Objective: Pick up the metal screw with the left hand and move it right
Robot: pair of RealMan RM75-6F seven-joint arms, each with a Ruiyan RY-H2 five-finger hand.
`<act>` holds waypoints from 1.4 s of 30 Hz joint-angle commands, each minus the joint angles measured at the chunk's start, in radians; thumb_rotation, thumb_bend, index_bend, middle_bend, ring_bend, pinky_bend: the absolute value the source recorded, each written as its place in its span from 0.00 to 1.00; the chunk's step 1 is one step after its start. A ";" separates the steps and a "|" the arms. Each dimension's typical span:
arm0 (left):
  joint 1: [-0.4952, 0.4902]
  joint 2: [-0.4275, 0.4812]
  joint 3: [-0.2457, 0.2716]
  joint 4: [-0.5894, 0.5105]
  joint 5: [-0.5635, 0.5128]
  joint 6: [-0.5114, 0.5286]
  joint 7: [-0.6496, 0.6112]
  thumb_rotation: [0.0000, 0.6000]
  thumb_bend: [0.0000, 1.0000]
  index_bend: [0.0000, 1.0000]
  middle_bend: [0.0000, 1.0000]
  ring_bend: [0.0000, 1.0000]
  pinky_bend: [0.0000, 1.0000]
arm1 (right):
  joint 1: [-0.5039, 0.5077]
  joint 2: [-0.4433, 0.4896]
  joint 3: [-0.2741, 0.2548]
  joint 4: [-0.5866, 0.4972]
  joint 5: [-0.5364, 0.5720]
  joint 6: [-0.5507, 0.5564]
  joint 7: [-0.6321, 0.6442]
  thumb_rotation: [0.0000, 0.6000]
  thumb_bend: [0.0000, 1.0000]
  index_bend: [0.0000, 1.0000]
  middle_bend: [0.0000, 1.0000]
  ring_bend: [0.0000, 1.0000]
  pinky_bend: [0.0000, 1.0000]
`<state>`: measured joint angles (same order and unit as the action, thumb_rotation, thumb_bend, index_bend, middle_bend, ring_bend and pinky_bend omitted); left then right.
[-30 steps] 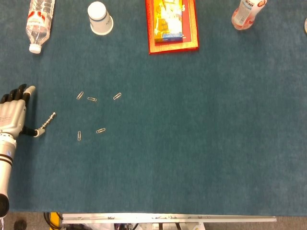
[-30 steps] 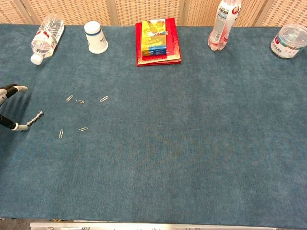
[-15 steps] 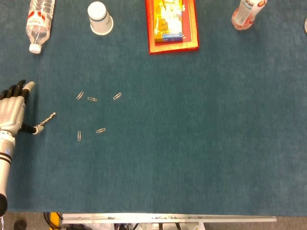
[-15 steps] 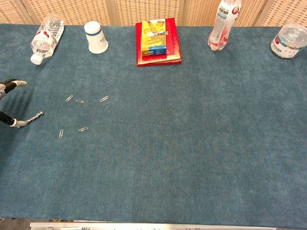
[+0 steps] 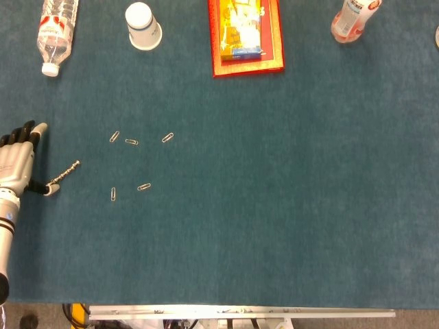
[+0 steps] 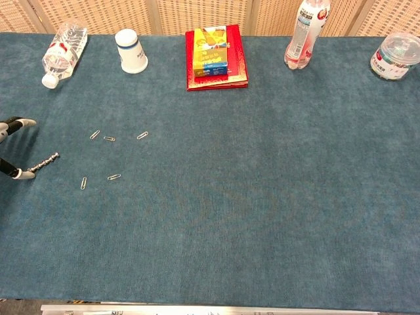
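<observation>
The metal screw (image 5: 66, 173) lies slanted on the blue cloth at the far left, also seen in the chest view (image 6: 46, 161). My left hand (image 5: 17, 161) rests flat just left of it, fingers stretched toward the far side. Its thumb (image 5: 45, 187) reaches out to the screw's lower left end and touches or nearly touches it. Nothing is gripped. In the chest view only a fingertip (image 6: 20, 122) and the thumb (image 6: 20, 174) show at the frame's left edge. My right hand is in neither view.
Several paper clips (image 5: 131, 142) lie scattered right of the screw. Along the far edge are a lying water bottle (image 5: 55, 29), a white cup (image 5: 143, 26), a red book (image 5: 245, 35), an upright bottle (image 6: 305, 33) and a lidded jar (image 6: 396, 56).
My left hand drifted slightly left, first toward the far side and then back. The thumb stays at the screw's end; the screw has turned slightly, its near end swinging left.
</observation>
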<state>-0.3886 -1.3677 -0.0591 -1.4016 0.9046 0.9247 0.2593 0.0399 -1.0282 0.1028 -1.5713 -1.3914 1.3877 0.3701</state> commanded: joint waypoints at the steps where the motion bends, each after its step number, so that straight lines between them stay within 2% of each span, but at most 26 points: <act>1: -0.003 -0.008 -0.006 0.025 -0.009 -0.012 -0.016 1.00 0.07 0.00 0.00 0.00 0.07 | 0.000 0.000 0.000 0.000 0.000 0.000 0.000 1.00 0.00 0.25 0.14 0.06 0.28; 21: -0.058 0.000 -0.049 0.058 -0.025 -0.039 -0.003 1.00 0.07 0.00 0.00 0.00 0.07 | 0.004 -0.010 -0.002 0.001 0.000 -0.003 -0.003 1.00 0.00 0.25 0.14 0.06 0.28; 31: -0.040 0.032 -0.027 -0.043 0.002 0.031 0.036 1.00 0.07 0.00 0.00 0.00 0.07 | -0.001 -0.014 -0.005 0.015 -0.002 0.000 0.013 1.00 0.00 0.25 0.14 0.06 0.28; 42: -0.049 0.002 -0.021 0.008 -0.023 -0.008 0.023 1.00 0.07 0.00 0.00 0.00 0.07 | 0.000 -0.010 -0.004 0.012 0.000 -0.002 0.014 1.00 0.00 0.25 0.14 0.06 0.28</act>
<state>-0.4365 -1.3601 -0.0806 -1.4011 0.8832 0.9224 0.2871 0.0394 -1.0379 0.0987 -1.5596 -1.3917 1.3860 0.3837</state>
